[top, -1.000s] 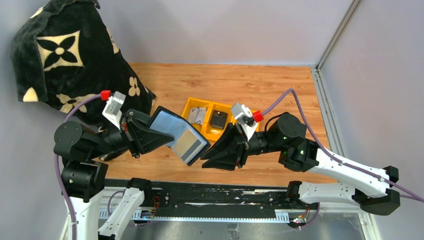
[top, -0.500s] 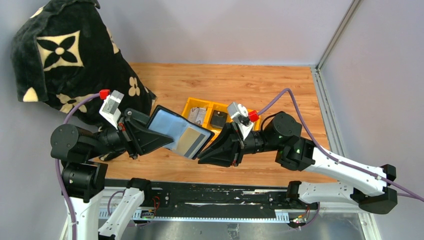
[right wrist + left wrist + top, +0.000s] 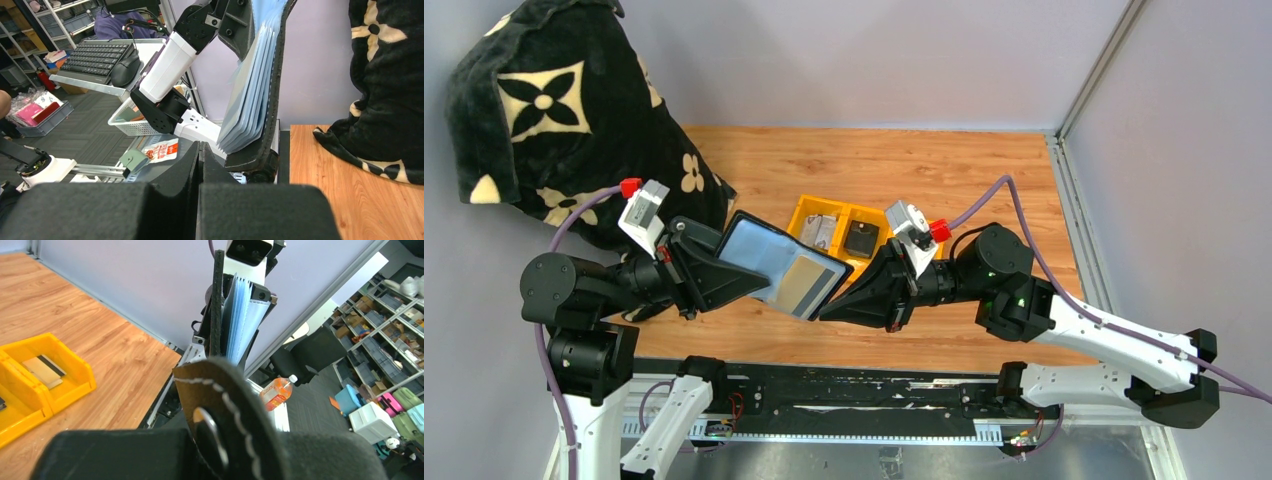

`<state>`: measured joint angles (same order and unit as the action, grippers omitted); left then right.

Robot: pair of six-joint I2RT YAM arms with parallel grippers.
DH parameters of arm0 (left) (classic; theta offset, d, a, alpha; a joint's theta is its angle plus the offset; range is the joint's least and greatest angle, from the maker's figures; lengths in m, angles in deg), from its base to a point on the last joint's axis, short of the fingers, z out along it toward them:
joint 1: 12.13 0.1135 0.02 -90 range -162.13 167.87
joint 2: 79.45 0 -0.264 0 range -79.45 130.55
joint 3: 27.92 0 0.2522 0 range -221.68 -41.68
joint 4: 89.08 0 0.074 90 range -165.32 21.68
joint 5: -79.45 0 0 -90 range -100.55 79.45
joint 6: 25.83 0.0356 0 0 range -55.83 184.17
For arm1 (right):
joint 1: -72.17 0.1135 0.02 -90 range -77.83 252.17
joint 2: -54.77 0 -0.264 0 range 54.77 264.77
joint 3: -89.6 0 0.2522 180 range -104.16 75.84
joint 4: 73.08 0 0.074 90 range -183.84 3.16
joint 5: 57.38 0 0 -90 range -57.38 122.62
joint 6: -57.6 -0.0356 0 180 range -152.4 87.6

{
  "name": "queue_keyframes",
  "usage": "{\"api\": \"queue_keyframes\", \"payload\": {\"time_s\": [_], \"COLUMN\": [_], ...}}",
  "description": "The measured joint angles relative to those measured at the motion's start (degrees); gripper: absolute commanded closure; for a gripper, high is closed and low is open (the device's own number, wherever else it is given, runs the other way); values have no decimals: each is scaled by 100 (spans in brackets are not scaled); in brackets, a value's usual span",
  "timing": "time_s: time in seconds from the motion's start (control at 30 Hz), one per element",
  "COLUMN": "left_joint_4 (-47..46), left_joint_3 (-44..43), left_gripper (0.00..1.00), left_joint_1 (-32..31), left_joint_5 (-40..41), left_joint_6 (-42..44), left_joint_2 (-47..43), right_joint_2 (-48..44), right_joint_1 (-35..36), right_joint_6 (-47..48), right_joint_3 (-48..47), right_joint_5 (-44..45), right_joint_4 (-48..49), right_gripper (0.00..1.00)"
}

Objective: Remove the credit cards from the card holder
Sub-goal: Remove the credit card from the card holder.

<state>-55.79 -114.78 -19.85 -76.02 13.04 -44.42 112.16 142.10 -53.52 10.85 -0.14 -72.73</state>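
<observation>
The black card holder [image 3: 769, 255] hangs open in the air above the table's near edge, and my left gripper [image 3: 754, 278] is shut on its strap tab [image 3: 220, 405]. Its blue sleeves [image 3: 240, 315] fan out, and one of them shows a tan credit card [image 3: 802, 282]. My right gripper [image 3: 826, 315] is shut, its tip just beside the holder's lower corner. In the right wrist view the right gripper [image 3: 200, 146] has nothing between its fingers, and the sleeves [image 3: 250, 100] stand just beyond. Another card with a dark stripe [image 3: 45, 371] lies in the yellow bin [image 3: 75, 375].
The yellow bin [image 3: 824, 200] sits mid-table behind the grippers, with a silvery card [image 3: 821, 232] and a small black block [image 3: 860, 238] in it. A black plush bag with cream flowers [image 3: 554, 110] fills the far left. A wall post stands at the right.
My right gripper has gone from partly open to shut and shifted slightly towards the holder's lower corner. The left gripper has tilted the holder a little flatter.
</observation>
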Motion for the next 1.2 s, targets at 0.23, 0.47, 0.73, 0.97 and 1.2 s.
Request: {"api": "queue_keyframes", "payload": {"time_s": [0.23, 0.47, 0.73, 0.97, 1.2], "left_joint_4": [-131, -337, -501, -605, -699], "left_joint_3": [22, 33, 35, 35, 33], "left_gripper": [100, 100, 100, 100, 100], "left_joint_1": [0, 0, 0, 0, 0], "left_joint_5": [-7, -46, -131, -175, -245], "left_joint_6": [-138, -372, -503, -549, -638], "left_joint_2": [0, 0, 0, 0, 0], "right_joint_2": [-7, -13, -162, -81, 76], "right_joint_1": [0, 0, -13, -203, -629], "right_joint_6": [0, 146, 470, 481, 203], "right_joint_3": [2, 2, 0, -31, -33], "right_joint_5": [2, 131, 774, 621, 413], "right_joint_4": [96, 125, -219, -321, -352], "right_gripper": [100, 59, 38, 27, 18]}}
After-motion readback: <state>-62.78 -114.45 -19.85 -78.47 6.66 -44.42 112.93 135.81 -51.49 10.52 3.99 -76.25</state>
